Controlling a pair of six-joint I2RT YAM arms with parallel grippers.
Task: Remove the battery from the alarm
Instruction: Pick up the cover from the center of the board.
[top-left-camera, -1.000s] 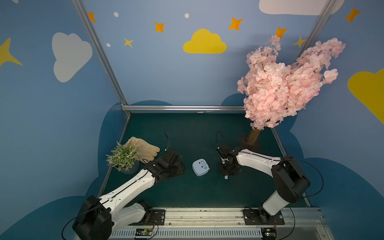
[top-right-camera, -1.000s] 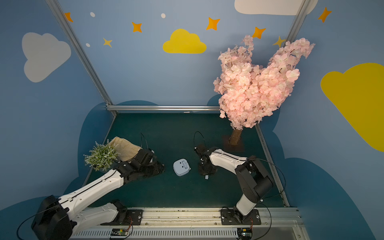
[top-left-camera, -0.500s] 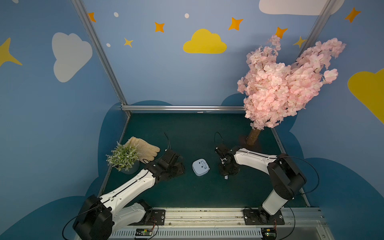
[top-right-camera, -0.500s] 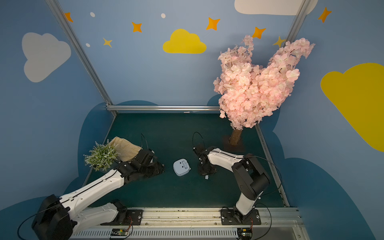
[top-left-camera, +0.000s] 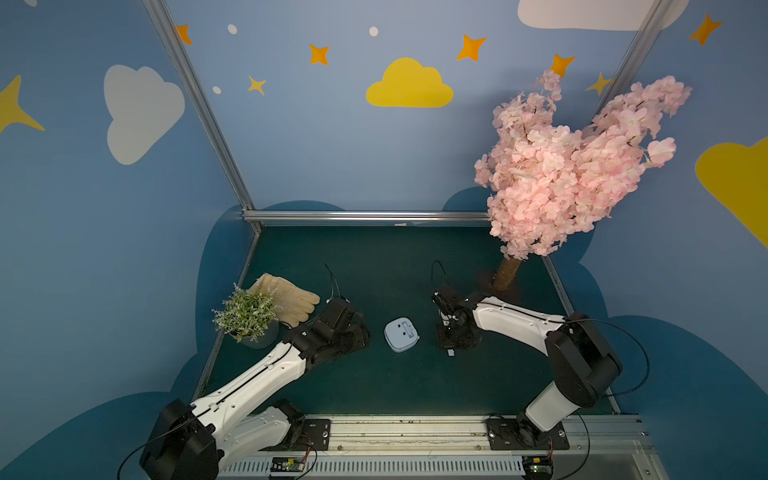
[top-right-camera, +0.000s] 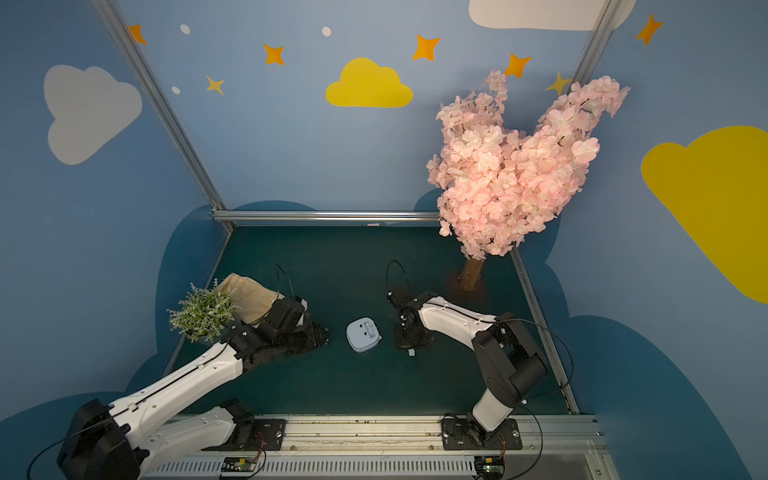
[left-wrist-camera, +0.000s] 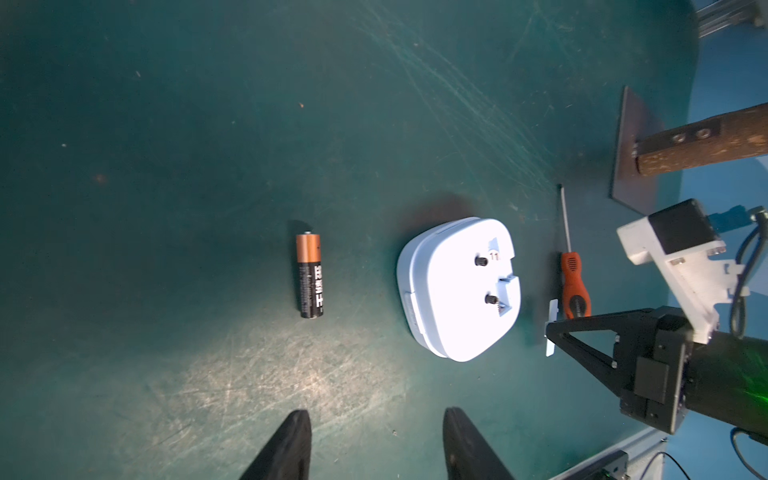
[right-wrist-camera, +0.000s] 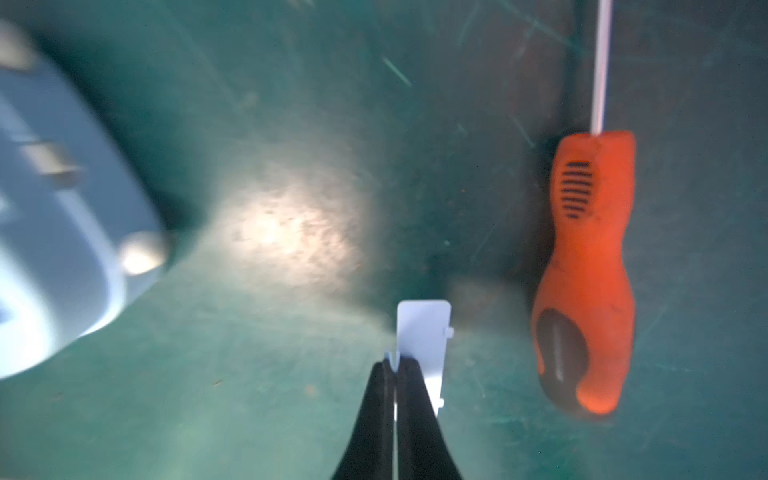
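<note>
The pale blue alarm (top-left-camera: 401, 334) (top-right-camera: 363, 334) lies face down mid-mat, its open back compartment (left-wrist-camera: 505, 286) showing. The battery (left-wrist-camera: 309, 276), black with a copper end, lies loose on the mat beside the alarm; it does not show in the top views. My left gripper (left-wrist-camera: 376, 419) (top-left-camera: 363, 334) hovers open and empty, short of both. To the alarm's right, my right gripper (right-wrist-camera: 395, 368) (top-left-camera: 451, 347) is shut on the edge of the small pale cover (right-wrist-camera: 424, 332) (left-wrist-camera: 550, 328), which lies flat on the mat.
An orange-handled screwdriver (right-wrist-camera: 586, 270) (left-wrist-camera: 573, 286) lies just beside the cover. A potted plant (top-left-camera: 247, 313) and a tan glove (top-left-camera: 291, 297) sit at the left. The pink tree's trunk (top-left-camera: 507, 274) stands at the back right.
My right gripper's jaws have closed onto the cover and the right arm has shifted slightly. The left arm has shifted slightly too; the alarm has stayed put.
</note>
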